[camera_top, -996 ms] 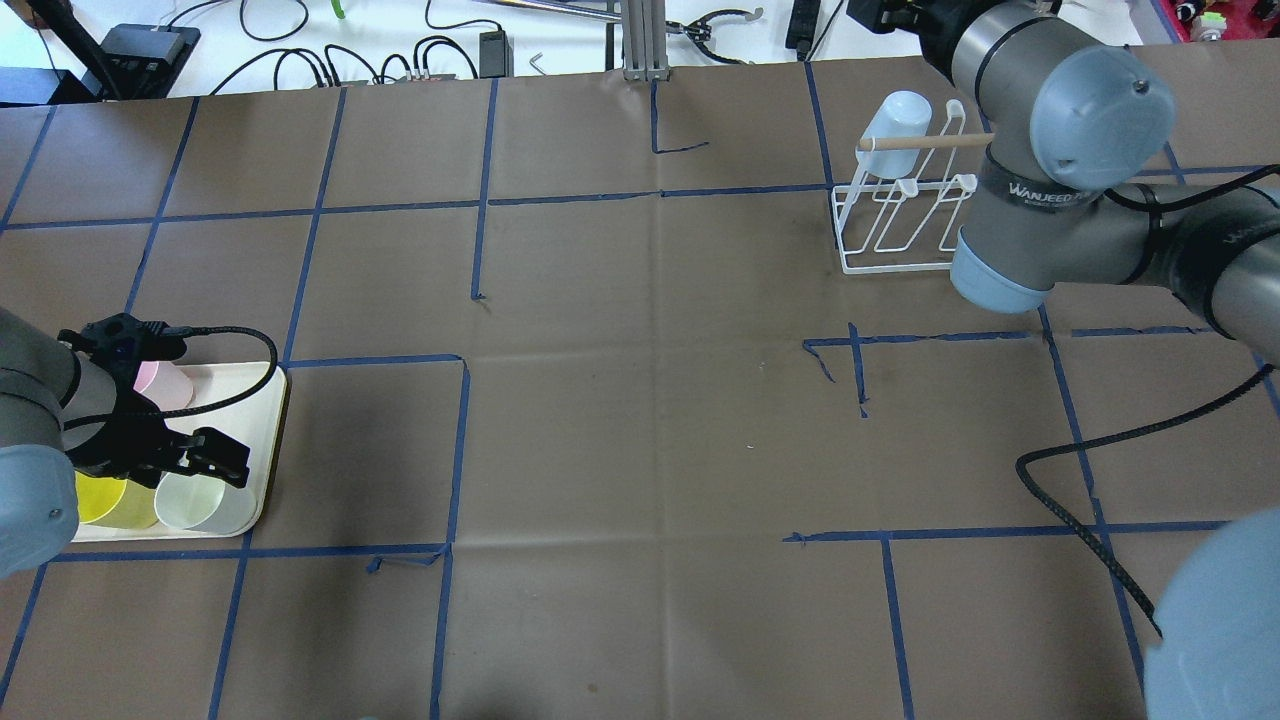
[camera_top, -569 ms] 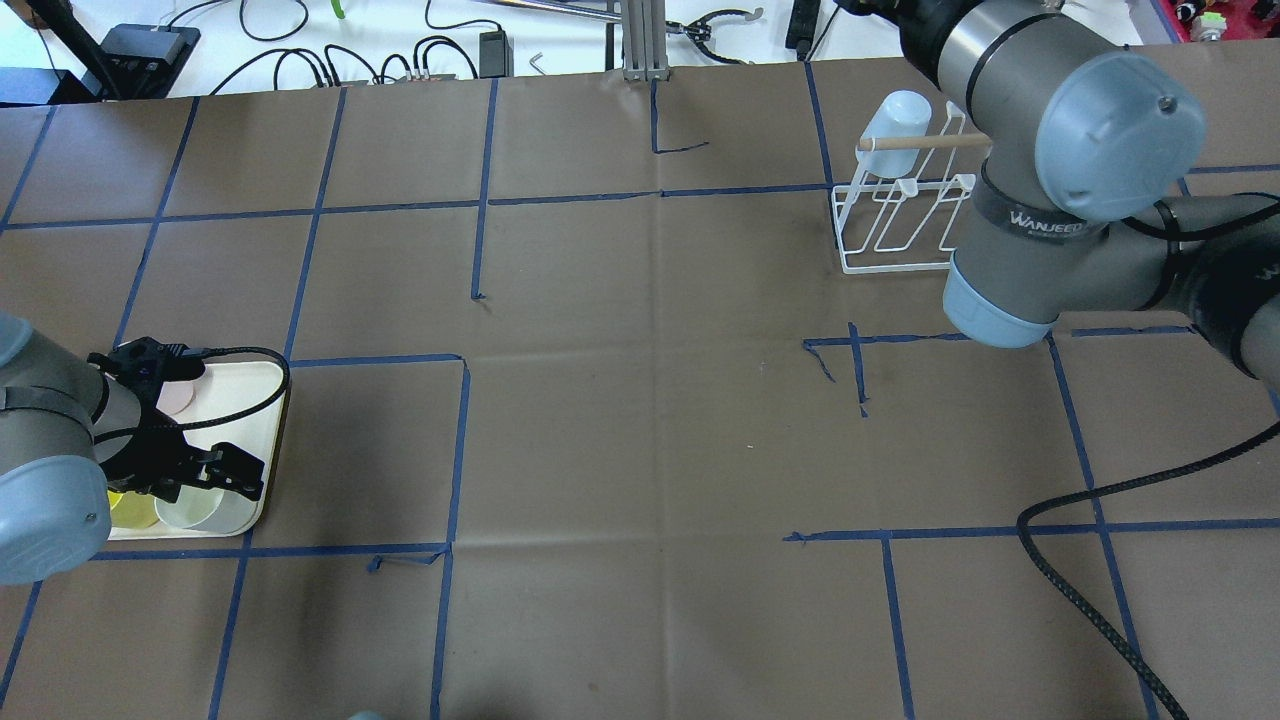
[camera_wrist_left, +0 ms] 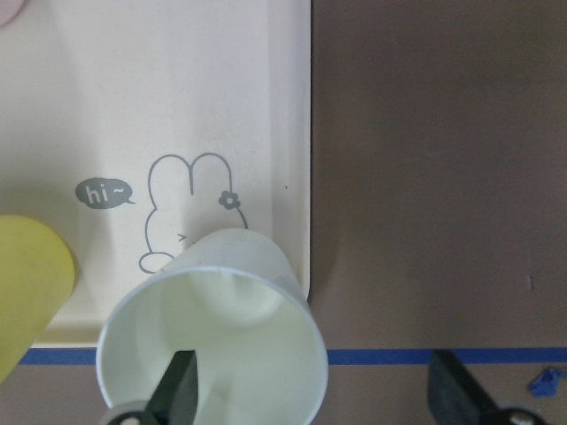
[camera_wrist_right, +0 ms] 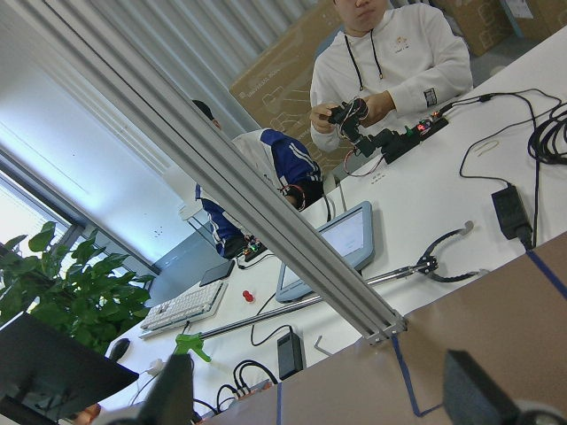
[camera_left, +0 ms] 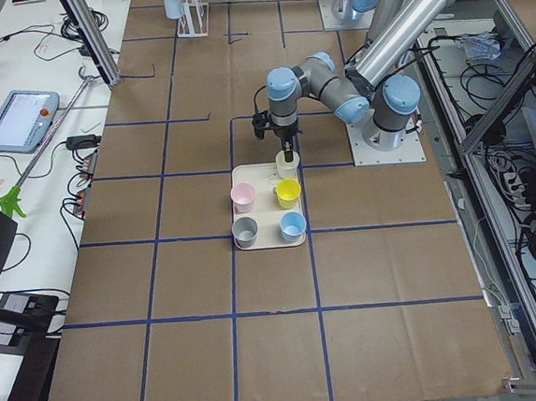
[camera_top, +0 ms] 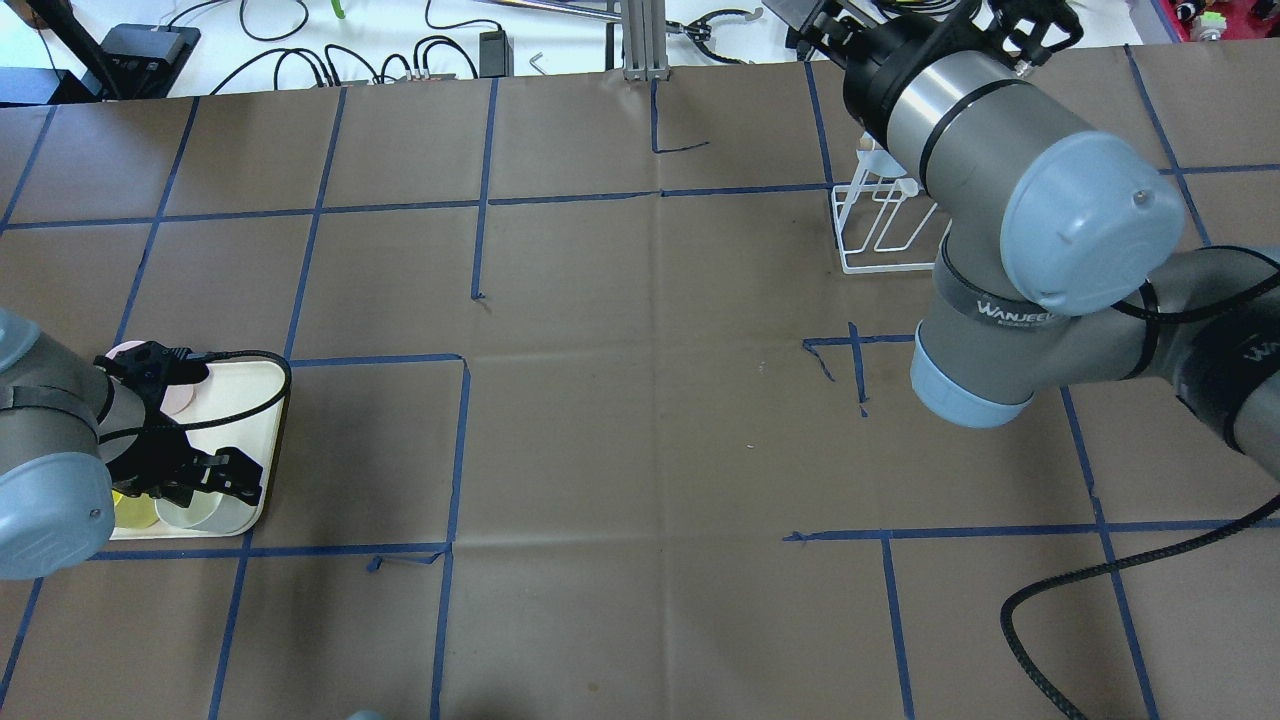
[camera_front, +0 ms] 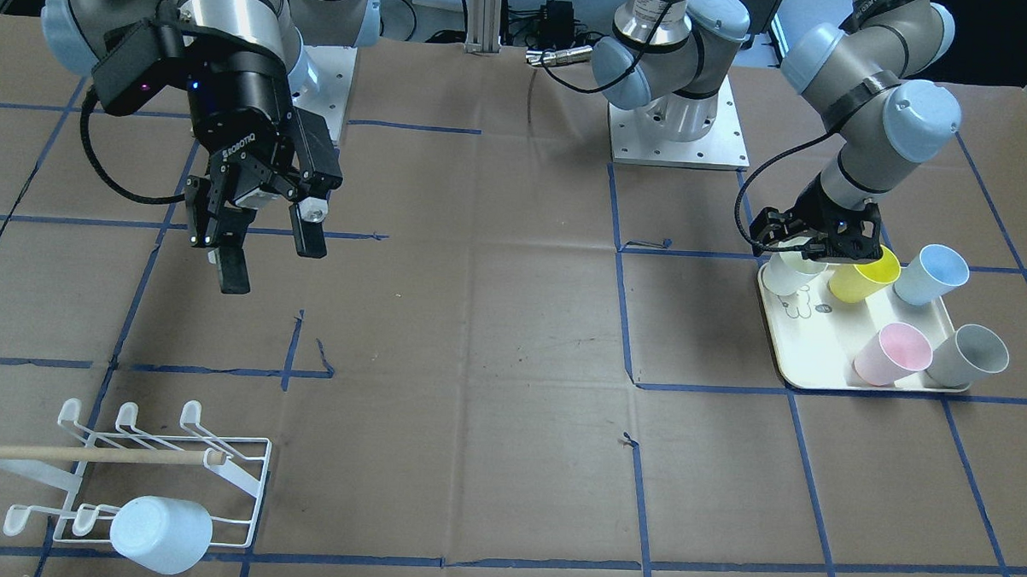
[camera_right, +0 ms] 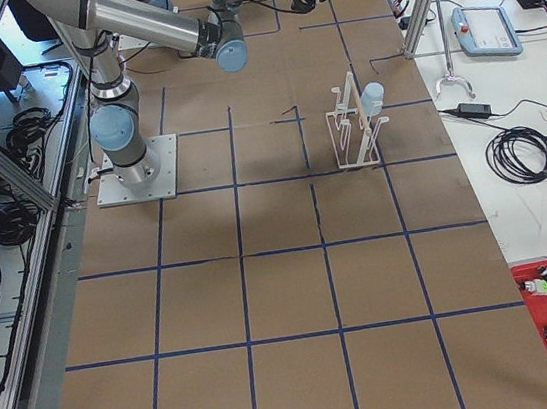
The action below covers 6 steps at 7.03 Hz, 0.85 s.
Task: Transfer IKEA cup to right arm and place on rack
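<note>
The left end effector (camera_front: 809, 250) is down at the corner of the cream tray (camera_front: 818, 386), with its jaws apart and nothing clamped. In the left wrist view one finger (camera_wrist_left: 180, 390) reaches inside the mouth of the white cup (camera_wrist_left: 239, 266), while the other finger stands well outside the cup's wall, over the brown tabletop (camera_wrist_left: 425, 177) beyond the tray's edge. The white cup stands upright on the tray, directly under this end effector, beside a printed rabbit drawing.

Just beside the end effector, on the same tray, stands a yellow cup (camera_front: 864, 275). A blue cup (camera_front: 931, 274) is a little further along. A pink cup (camera_front: 893, 353) and a grey cup (camera_front: 970, 356) stand in the row away from it.

The right end effector (camera_front: 273, 261) hangs above the tabletop with its fingers spread wide and empty. Its wrist camera looks out past an aluminium rail at seated people.

The rack (camera_front: 242, 484) stands well apart from the right end effector, further out from the robot's base. A wooden dowel (camera_front: 89, 455) lies across it. A pale blue cup (camera_front: 161, 534) sits over a prong in the row farther from that end effector.
</note>
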Motion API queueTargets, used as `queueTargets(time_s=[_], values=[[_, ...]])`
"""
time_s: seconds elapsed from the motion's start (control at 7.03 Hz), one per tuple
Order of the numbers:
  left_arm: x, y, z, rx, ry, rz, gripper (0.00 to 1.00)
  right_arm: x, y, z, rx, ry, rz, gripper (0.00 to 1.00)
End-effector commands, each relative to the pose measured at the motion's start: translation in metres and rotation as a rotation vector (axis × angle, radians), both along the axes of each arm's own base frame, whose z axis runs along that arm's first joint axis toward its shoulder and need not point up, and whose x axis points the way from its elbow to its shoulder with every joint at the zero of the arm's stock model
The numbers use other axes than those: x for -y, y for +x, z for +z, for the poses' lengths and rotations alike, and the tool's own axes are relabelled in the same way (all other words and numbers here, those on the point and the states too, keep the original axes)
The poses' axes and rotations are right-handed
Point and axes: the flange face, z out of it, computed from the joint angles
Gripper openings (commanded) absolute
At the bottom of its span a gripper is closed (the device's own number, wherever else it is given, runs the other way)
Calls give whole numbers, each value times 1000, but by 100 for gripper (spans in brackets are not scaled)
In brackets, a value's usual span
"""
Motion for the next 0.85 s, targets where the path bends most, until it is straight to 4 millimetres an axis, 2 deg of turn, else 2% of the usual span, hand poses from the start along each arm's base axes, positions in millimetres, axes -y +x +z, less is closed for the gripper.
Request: queueTargets(time_s=[0.0,0.14,0.43,0.71], values=[[-1,3,-1,21,19,-4,5,-27,6,-4,258,88,-64,100],[0,3,-1,22,18,-4,0,-31,8,-15,370,148,-94,100],[5,6,7,33,-4,-5,0,-34,8,-21,479,167,-122,100],[29,15,43,59,-55,-13,0,-35,9,-22,589,169,-141,100]])
